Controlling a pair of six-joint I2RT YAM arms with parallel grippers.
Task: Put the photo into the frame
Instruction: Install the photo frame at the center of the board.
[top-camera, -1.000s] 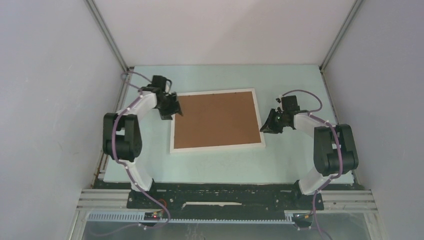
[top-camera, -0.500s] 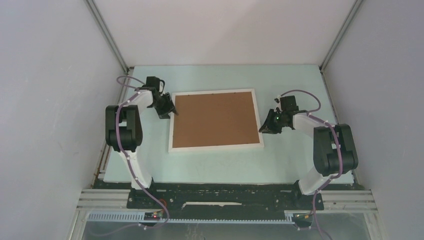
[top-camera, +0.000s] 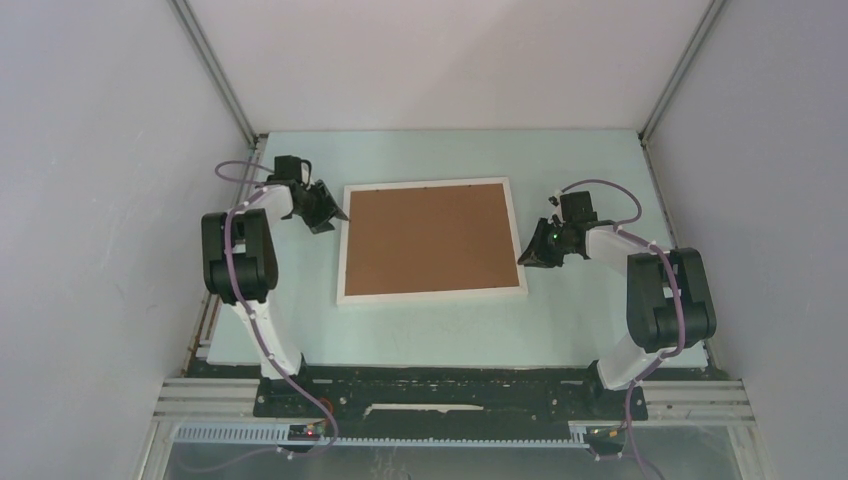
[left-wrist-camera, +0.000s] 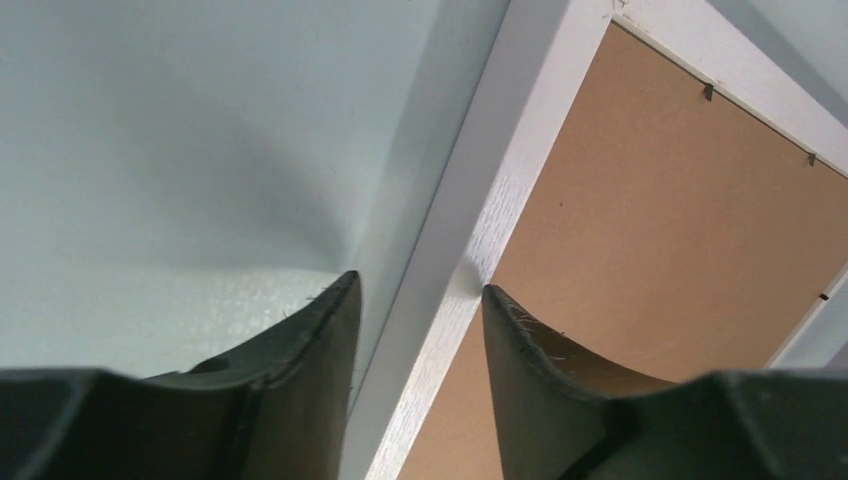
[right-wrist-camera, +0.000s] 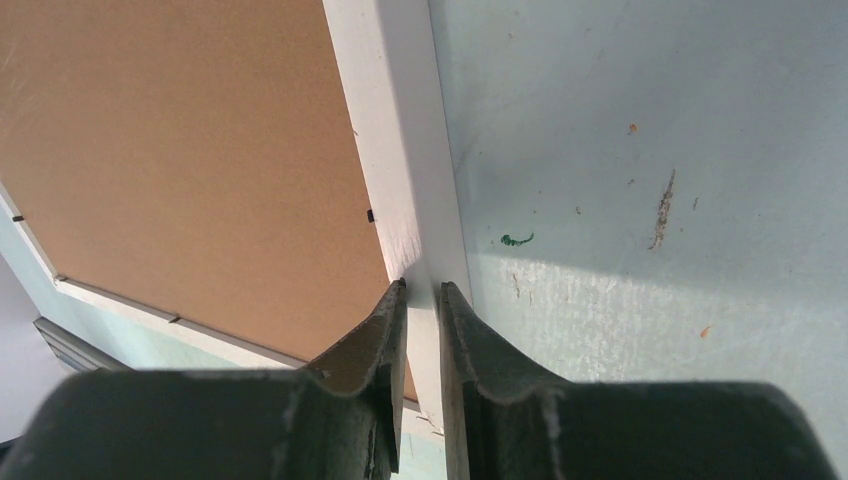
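The white frame (top-camera: 430, 294) lies face down on the table, with the brown backing board (top-camera: 430, 240) filling it. The photo is hidden. My left gripper (top-camera: 331, 216) is at the frame's left rim near the far corner. In the left wrist view it (left-wrist-camera: 418, 292) is open, its jaws standing apart on either side of the rim (left-wrist-camera: 520, 150) without pinching it. My right gripper (top-camera: 528, 260) is at the right rim near the front corner. In the right wrist view it (right-wrist-camera: 422, 290) is shut on that rim (right-wrist-camera: 400, 150).
The pale green table (top-camera: 450, 330) is boxed in by white walls at the left, right and back. Small dark tabs (left-wrist-camera: 708, 92) hold the board (left-wrist-camera: 680, 220) in the frame. The board also shows in the right wrist view (right-wrist-camera: 180, 150).
My left gripper has drawn back to the left, still at the frame's left rim. The frame has shifted slightly left. The right arm has not moved.
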